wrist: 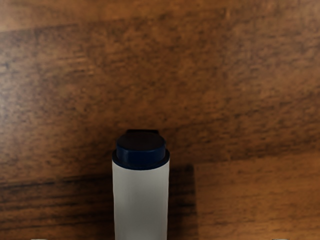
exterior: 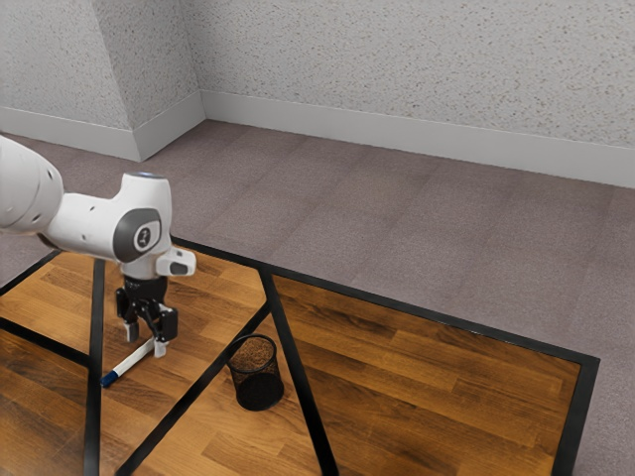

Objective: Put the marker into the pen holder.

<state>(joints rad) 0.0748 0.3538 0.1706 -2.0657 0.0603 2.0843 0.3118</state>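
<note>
The most label-like thing we can find is the dark oval badge [exterior: 147, 235] on our arm [exterior: 84, 220]; it carries a pale mark inside a ring, too small for us to read. Our gripper [exterior: 147, 345] is open, its 2 fingers standing apart above the table [exterior: 446, 382], with the marker [exterior: 129, 361] lying beneath it. The marker is white with a blue cap [exterior: 108, 379], and that capped end points away from our gripper, close to 1 of the black strips set into the wood. In the wrist view we see the marker's other end, a dark blue plug [wrist: 141, 156] set in the white barrel. The pen holder [exterior: 256, 375], a black mesh cup, stands upright near our gripper, toward the exterior view's right, inside the wedge made by 2 strips. A diagonal strip [exterior: 189, 397] runs between the marker and the holder, and the holder's mesh wall rises beyond it. Past the table we see carpet [exterior: 397, 238] and a speckled wall [exterior: 417, 69] with a pale skirting board [exterior: 397, 143].
</note>
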